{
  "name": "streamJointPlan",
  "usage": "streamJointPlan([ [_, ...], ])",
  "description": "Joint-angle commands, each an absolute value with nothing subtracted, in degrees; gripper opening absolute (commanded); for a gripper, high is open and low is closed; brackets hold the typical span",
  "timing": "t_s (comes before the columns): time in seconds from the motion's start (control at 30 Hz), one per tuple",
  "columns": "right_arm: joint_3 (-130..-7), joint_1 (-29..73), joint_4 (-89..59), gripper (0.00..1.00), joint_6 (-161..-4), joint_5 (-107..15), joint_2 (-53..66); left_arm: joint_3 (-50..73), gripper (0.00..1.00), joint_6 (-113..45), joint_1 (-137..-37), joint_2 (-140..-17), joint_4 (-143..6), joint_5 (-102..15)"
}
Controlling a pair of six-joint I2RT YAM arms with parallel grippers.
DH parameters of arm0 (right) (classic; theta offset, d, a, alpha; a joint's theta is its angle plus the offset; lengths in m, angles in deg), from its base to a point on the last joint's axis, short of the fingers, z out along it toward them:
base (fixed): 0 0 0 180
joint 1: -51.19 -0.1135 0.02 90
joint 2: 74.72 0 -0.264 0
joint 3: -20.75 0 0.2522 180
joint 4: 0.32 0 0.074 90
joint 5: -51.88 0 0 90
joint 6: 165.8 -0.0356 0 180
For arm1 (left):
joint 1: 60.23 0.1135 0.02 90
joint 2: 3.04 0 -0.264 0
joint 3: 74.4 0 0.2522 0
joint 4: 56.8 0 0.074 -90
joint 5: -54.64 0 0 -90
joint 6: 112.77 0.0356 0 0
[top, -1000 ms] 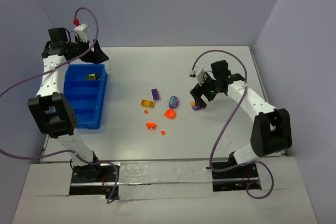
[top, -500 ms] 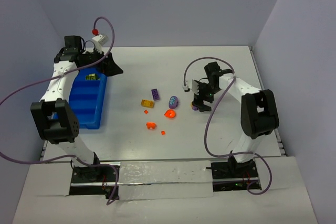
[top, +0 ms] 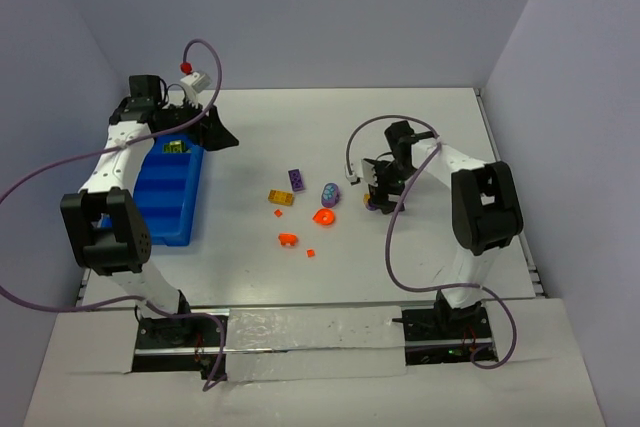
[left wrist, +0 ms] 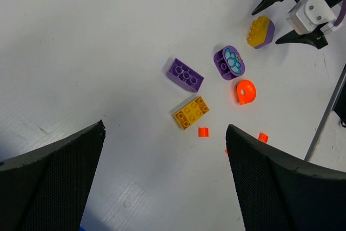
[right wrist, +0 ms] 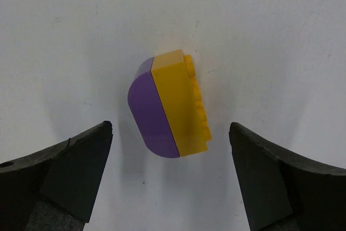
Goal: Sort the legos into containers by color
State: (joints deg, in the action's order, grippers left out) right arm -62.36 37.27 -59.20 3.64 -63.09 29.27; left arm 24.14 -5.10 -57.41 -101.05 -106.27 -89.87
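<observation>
The legos lie mid-table: a purple brick (top: 297,179) (left wrist: 185,74), a yellow brick (top: 281,197) (left wrist: 192,112), a purple oval piece (top: 330,193) (left wrist: 229,62), an orange round piece (top: 323,216) (left wrist: 245,91), and small orange bits (top: 288,239) (left wrist: 203,131). A purple-and-yellow brick (right wrist: 167,104) (left wrist: 260,31) lies between the fingers of my right gripper (right wrist: 170,127) (top: 375,193), which is open and not touching it. My left gripper (left wrist: 165,128) (top: 216,133) hangs open and empty beside the far end of the blue tray of containers (top: 160,197).
An olive-green brick (top: 175,147) sits in the tray's far compartment. Walls close in the table at the back and both sides. Purple cables loop off both arms.
My left gripper has swung right from the tray's far end toward the table's middle. My right gripper has come down and settled around the purple-and-yellow brick.
</observation>
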Motion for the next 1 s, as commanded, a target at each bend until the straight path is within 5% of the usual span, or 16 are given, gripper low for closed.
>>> streamJointPlan([
  [0.0, -63.86, 36.51, -59.35, 0.92, 5.76, -63.45, 30.49, 22.99, 0.99, -6.08, -58.04, -97.43, -102.08, -91.78],
  [0.13, -64.18, 36.23, -59.24, 0.83, 5.82, -63.63, 30.78, 21.38, 0.99, -7.34, -58.44, -96.80, -100.05, -91.38],
  [0.43, -62.87, 35.55, -58.47, 0.35, 2.29, -62.91, 29.31, 14.58, 0.99, -18.63, -59.03, -93.18, -89.63, -89.97],
  [0.6, -62.97, 35.03, -56.48, 0.01, -12.02, -69.01, 22.11, 7.69, 0.99, -32.63, -59.70, -87.10, -80.42, -87.33],
  [0.77, -60.87, 33.53, -47.75, 0.00, -29.22, -72.31, 14.66, 5.54, 0.99, -41.93, -62.78, -86.63, -77.77, -82.65],
  [0.97, -63.51, 23.42, -37.55, 0.00, -57.96, -60.71, 11.49, 10.11, 0.99, -44.13, -74.91, -88.30, -81.62, -70.27],
])
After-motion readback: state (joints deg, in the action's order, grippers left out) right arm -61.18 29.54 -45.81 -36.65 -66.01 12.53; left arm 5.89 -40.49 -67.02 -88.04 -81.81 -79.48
